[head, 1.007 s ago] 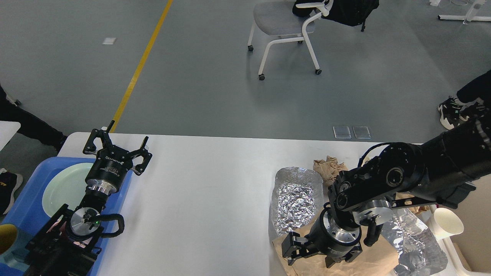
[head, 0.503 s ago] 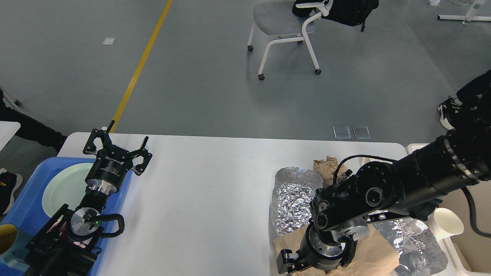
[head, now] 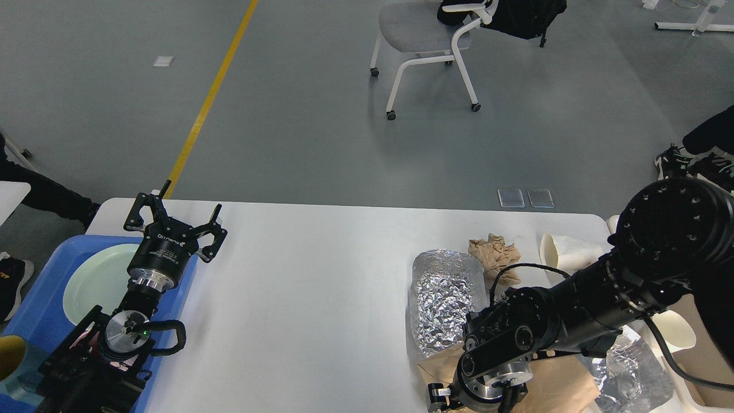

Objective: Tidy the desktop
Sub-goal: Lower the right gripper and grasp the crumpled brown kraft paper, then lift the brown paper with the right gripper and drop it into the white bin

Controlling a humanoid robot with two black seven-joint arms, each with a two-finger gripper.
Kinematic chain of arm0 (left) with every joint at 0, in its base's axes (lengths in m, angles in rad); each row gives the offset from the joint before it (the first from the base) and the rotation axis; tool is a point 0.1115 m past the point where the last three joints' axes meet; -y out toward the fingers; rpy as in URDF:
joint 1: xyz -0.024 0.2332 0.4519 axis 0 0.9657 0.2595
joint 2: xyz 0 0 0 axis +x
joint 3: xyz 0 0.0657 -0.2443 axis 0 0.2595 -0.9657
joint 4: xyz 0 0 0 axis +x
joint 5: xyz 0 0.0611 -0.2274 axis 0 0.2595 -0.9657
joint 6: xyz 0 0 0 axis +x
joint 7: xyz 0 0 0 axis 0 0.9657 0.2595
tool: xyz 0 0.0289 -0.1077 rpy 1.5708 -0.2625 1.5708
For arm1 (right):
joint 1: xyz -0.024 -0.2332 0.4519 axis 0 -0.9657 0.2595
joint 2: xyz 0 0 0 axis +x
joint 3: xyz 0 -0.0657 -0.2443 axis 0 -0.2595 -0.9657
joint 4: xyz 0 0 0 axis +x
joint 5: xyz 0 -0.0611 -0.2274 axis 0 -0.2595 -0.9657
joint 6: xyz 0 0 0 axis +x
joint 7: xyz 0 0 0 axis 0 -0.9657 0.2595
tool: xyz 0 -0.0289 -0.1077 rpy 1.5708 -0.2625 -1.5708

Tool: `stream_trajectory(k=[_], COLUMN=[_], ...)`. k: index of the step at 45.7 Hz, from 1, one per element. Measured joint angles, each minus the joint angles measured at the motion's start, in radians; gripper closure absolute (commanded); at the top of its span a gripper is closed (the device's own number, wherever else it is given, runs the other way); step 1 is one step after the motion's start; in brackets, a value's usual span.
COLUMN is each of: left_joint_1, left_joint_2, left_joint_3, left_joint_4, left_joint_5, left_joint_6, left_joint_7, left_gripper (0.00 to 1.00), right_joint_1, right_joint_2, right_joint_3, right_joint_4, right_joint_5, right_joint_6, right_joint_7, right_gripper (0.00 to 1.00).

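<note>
Fingers of your left gripper (head: pixel 175 221), upper left, spread wide, empty, unmoved. Right gripper (head: pixel 444 398) dropped to bottom edge over brown paper (head: pixel 565 387); can't tell its grip. Desktop (head: pixel 298 298) centre frame, foil (head: pixel 444 298) still uncleared.

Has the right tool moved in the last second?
Yes. The right tool has slid toward the robot, down past the foil sheet, now nearly out of view.
</note>
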Motion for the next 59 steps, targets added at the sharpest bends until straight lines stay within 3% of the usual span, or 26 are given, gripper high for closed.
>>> stream_trajectory(k=[3, 45, 59], left_joint_1=[0.000, 0.000, 0.000], left_joint_2=[0.000, 0.000, 0.000], left_joint_3=[0.000, 0.000, 0.000], left_joint_4=[0.000, 0.000, 0.000], left_joint_5=[0.000, 0.000, 0.000], left_joint_6=[0.000, 0.000, 0.000], left_joint_7=[0.000, 0.001, 0.001], left_gripper=[0.04, 0.04, 0.04], right_joint_1=[-0.013, 0.018, 0.270], right_joint_2=[0.003, -0.021, -0.120], right_joint_3=[-0.012, -0.029, -0.028], right_joint_4=[-0.004, 0.019, 0.171], right_joint_5=[0.001, 0.131, 0.281], right_joint_6=[-0.002, -0.029, 0.142], right_joint_7=[0.000, 0.012, 0.067], right_gripper=[1.00, 1.00, 1.00])
